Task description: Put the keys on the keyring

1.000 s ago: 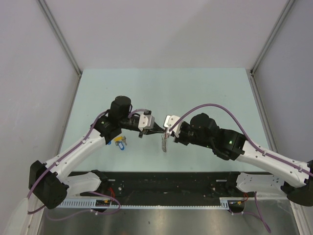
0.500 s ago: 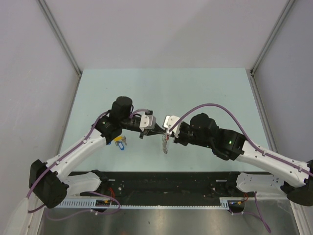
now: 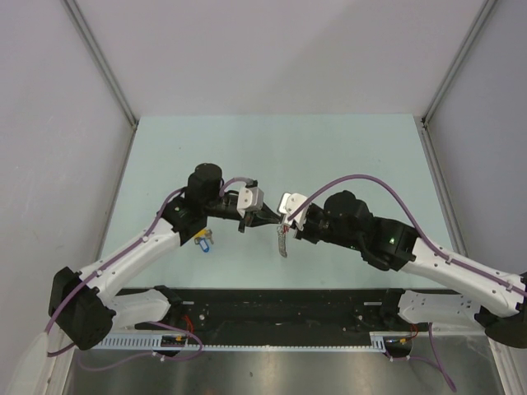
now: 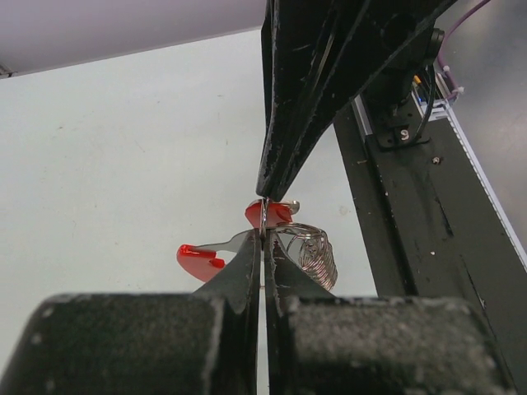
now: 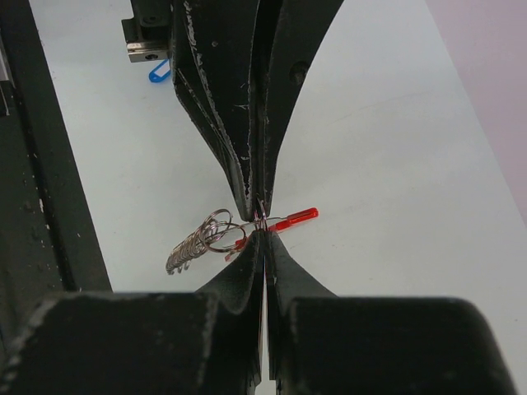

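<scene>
Grey walls [image 3: 272, 49] close in a pale green worktop [image 3: 346, 156], with one black rail [image 3: 280, 309] along its front edge. Above the front middle we see the left gripper [image 3: 265, 220] and the right gripper [image 3: 280, 225] tip to tip, each pinched tight on the one keyring [image 3: 282, 244], whose grey coil hangs clear of the surface. Two loose keys [image 3: 202, 239], one blue and one yellow, lie towards the front left, just beside the left arm [image 3: 140, 247], which partly overhangs them.
</scene>
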